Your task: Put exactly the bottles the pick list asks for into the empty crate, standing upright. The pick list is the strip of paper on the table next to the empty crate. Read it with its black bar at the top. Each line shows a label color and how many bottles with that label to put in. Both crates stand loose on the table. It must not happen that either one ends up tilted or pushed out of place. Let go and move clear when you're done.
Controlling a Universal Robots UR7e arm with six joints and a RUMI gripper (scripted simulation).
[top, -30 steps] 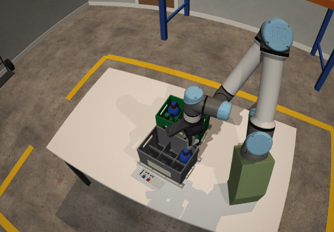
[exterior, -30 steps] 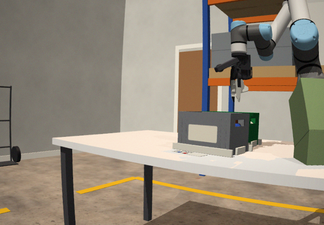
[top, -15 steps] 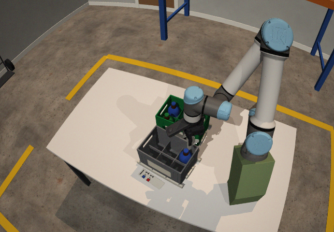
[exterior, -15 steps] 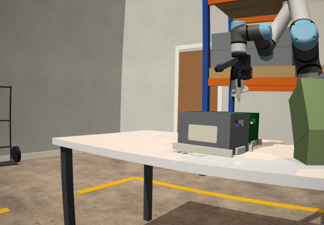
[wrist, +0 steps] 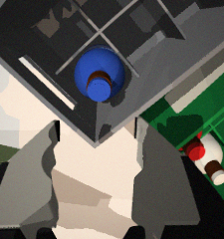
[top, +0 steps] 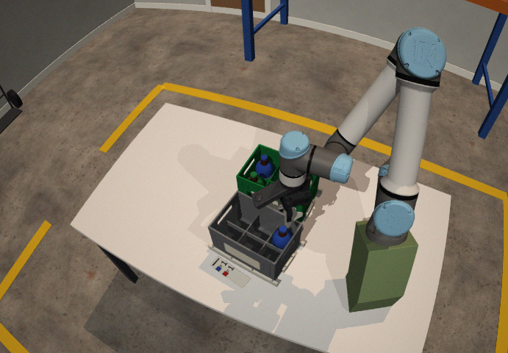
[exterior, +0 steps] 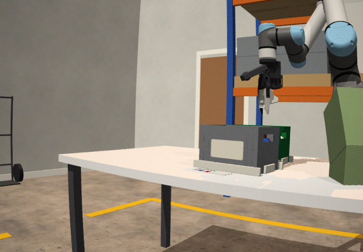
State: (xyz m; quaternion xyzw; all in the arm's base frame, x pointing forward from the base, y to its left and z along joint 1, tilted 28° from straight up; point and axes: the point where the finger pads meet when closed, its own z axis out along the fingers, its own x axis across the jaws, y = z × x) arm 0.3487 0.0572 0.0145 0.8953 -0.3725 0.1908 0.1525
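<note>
The grey crate (top: 243,254) (exterior: 232,130) (wrist: 166,90) stands upright. One blue bottle (top: 281,238) (wrist: 99,70) stands in its right-end corner compartment beside the green crate (top: 245,186) (exterior: 284,145) (wrist: 161,112). That crate holds a blue bottle (top: 264,168), a green-capped bottle (top: 254,176), a red-capped bottle (wrist: 196,151) and a white-capped bottle (wrist: 213,151); the arm hides the rest. The pick list (top: 240,279) (exterior: 221,172) shows a blue and a red square, each with a small mark resembling a 1. My gripper (exterior: 263,111) (wrist: 97,119) is open and empty above the grey crate's right end.
Low pale rails (top: 242,264) (exterior: 226,167) border the crates. The green pedestal (top: 381,270) (exterior: 357,160) carrying the arm stands at the right of the table (top: 137,179) (exterior: 122,160). A blue and orange rack (exterior: 230,59) stands behind.
</note>
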